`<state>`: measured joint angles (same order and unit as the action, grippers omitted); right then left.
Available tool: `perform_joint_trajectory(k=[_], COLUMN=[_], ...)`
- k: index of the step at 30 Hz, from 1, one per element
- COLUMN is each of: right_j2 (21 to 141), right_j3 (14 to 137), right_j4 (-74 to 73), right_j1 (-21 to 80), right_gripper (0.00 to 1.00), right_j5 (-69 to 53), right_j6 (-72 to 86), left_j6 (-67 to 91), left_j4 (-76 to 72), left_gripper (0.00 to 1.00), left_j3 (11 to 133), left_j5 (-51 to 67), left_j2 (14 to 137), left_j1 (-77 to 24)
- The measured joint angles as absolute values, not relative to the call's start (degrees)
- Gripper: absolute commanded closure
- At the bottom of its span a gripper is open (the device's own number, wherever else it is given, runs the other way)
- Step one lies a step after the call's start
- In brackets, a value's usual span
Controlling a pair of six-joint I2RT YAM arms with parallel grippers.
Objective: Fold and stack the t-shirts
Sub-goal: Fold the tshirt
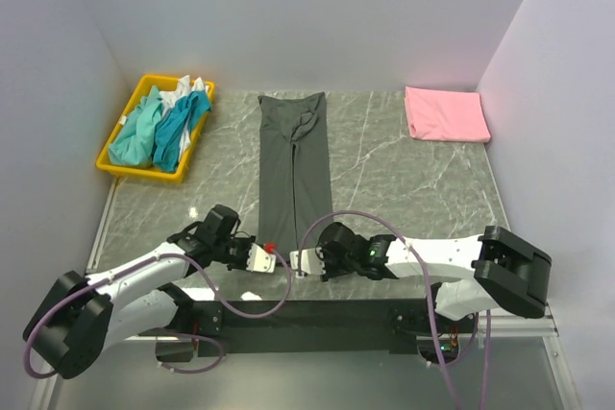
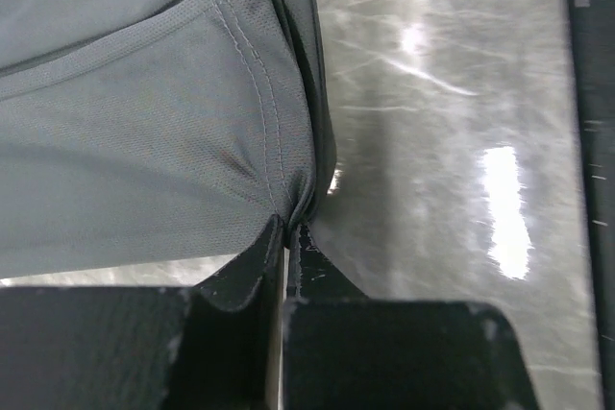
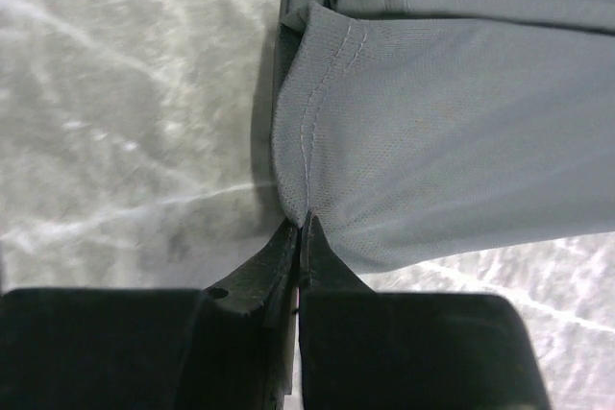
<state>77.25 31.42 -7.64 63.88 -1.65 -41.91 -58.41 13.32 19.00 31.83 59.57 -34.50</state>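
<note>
The dark charcoal grey t-shirt (image 1: 294, 165) lies folded into a long narrow strip down the middle of the table. My left gripper (image 1: 261, 254) is shut on its near left corner, the hem (image 2: 259, 112) pinched between the jaws. My right gripper (image 1: 306, 258) is shut on its near right corner, with the hem (image 3: 384, 141) pinched the same way. A folded pink t-shirt (image 1: 445, 113) lies at the far right. Teal (image 1: 181, 130) and white (image 1: 177, 95) t-shirts lie bunched in the tray.
A yellow plastic tray (image 1: 146, 172) stands at the far left by the wall. Walls close the table on the left, back and right. Grey marbled tabletop (image 1: 404, 189) shows either side of the grey shirt.
</note>
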Motion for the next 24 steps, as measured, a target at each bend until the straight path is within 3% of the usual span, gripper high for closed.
perform_joint_trajectory(k=[14, 24], right_j2=[71.0, 80.0], right_j3=[39.2, 48.8], right_j4=[-19.4, -18.7], right_j1=[61.2, 47.8], right_gripper=[1.00, 1.00], right_j5=[-4.6, -5.2], right_j6=[-36.1, -44.1], left_j6=[-51.1, -49.8], left_j4=[23.7, 19.4], left_gripper=[0.99, 0.99], left_j3=[27.7, 37.9], left_j5=[35.3, 36.6], left_j2=[53.3, 67.8], left_j1=[-32.4, -21.3])
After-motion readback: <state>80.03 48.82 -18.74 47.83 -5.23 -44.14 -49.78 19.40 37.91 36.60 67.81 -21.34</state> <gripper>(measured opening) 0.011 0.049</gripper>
